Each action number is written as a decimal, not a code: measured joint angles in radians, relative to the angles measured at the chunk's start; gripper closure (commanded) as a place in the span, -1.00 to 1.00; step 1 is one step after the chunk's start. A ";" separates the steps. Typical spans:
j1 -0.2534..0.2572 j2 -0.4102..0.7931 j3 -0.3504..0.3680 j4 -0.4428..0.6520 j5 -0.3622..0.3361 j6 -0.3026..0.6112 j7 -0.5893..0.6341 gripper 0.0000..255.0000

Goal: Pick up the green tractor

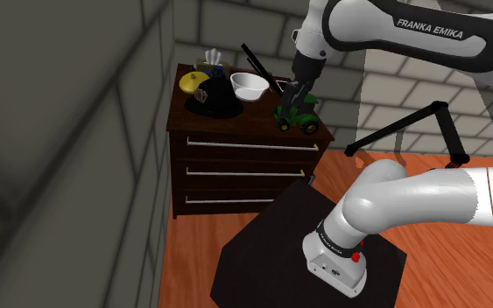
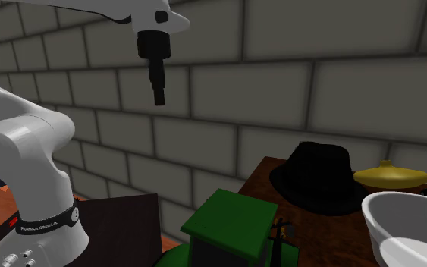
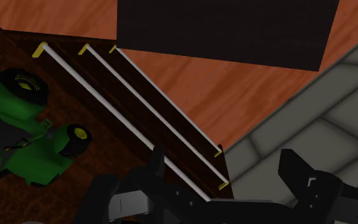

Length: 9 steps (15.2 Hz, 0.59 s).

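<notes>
1. Misalignment is our main worry: the tractor (image 3: 25,127) sits on the dresser (image 1: 244,162) below the hand (image 3: 225,175) and off to one side of it, not between the fingers (image 3: 298,175). A straight drop would likely close on air or strike the dresser's front edge.
2. A glancing finger could shove the tractor, which stands near that edge, onto the floor (image 3: 234,95).
3. We see the fingers spread wide apart, holding and touching nothing.

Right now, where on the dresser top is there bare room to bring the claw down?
Bare wood lies along the dresser front, between the black hat and the green tractor. The back is crowded: hat, white bowl and a yellow dish sit close together. The open claw hangs near the tractor, not touching it.
</notes>
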<state>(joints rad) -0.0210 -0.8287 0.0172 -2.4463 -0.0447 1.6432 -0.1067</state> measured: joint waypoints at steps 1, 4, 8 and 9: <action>0.000 0.000 0.000 0.000 0.000 0.000 0.000 -1.00; -0.017 0.045 -0.038 0.013 -0.024 0.024 -0.035 -1.00; -0.047 0.159 -0.110 0.067 -0.065 0.073 -0.103 -1.00; -0.054 0.188 -0.127 0.083 -0.073 0.083 -0.120 -1.00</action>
<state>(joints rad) -0.0746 -0.6410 -0.1100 -2.3638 -0.1180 1.7266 -0.2266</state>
